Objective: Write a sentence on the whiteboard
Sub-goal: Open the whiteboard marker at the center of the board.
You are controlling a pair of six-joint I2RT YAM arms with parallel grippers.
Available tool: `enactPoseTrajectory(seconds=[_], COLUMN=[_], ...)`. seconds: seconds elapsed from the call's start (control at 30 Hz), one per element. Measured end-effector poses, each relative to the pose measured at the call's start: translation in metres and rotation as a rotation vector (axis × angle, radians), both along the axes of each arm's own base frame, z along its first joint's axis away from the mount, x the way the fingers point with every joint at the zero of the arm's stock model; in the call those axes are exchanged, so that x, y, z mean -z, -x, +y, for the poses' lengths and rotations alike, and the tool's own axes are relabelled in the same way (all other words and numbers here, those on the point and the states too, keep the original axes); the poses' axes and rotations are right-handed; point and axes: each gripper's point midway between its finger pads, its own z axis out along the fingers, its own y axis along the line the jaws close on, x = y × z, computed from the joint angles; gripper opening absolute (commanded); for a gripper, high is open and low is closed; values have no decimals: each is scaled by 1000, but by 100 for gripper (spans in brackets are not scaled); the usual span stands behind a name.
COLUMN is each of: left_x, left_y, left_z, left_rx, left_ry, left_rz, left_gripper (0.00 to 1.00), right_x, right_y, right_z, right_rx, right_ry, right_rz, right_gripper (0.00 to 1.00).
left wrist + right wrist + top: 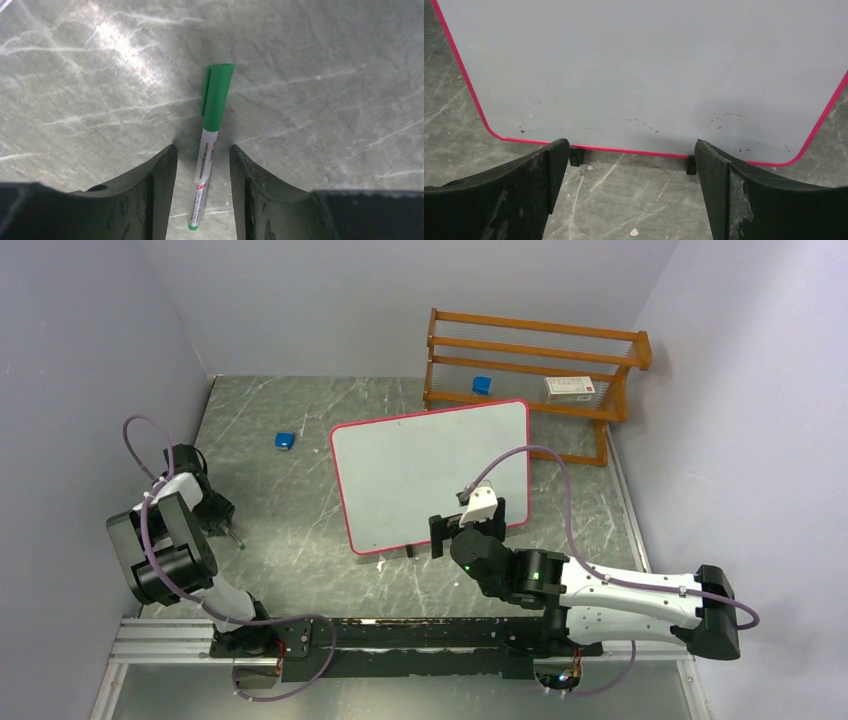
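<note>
Left pincer (202, 150) astride green marker (217, 95)

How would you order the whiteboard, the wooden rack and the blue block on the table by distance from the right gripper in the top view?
1. whiteboard, just ahead of the right gripper.
2. wooden rack, back right, behind the board.
3. blue block, out to the board's left.

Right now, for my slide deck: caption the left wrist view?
Open left pincer straddles a capped green marker on the table.
</note>
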Motion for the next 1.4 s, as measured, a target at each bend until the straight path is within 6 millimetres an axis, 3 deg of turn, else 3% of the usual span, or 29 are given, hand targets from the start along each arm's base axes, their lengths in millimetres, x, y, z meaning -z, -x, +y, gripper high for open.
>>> enactPoseTrajectory(seconds=[0.2, 0.37, 0.63, 0.8, 0.87, 0.97, 1.17, 1.33, 1.4], left_x=[1, 0, -3, -13, -27, -63, -156, -239, -264], left_y=[-10, -19, -29, -32, -37, -48, -70, -75, -73], left_z=[7, 6, -10, -34, -41, -52, -75, -114, -133], left_rx=[14, 41, 86, 110, 116, 126, 184, 278, 323], left_ry=[7, 20, 89, 193, 220, 245, 275, 294, 313], left_rz=[-8, -48, -131, -205, -259, -389, -658, -855, -913], left_gripper=[28, 7, 5, 5, 5, 5, 5, 5, 5], right_x=[0, -4, -18, -31, -36, -44, -63, -83, -93], right_y=[0, 0, -1, -1, -2, -3, -3, 2, 3], right_z=[0, -1, 1, 7, 9, 14, 27, 42, 47], right_rx=[1, 1, -14, -53, -67, -85, -136, -209, -231], right_ry=[-4, -17, -56, -87, -94, -106, -160, -228, -261], right_rz=[1, -4, -33, -74, -93, -122, -173, -202, -215], right_gripper=[100, 100, 100, 100, 100, 100, 100, 100, 100])
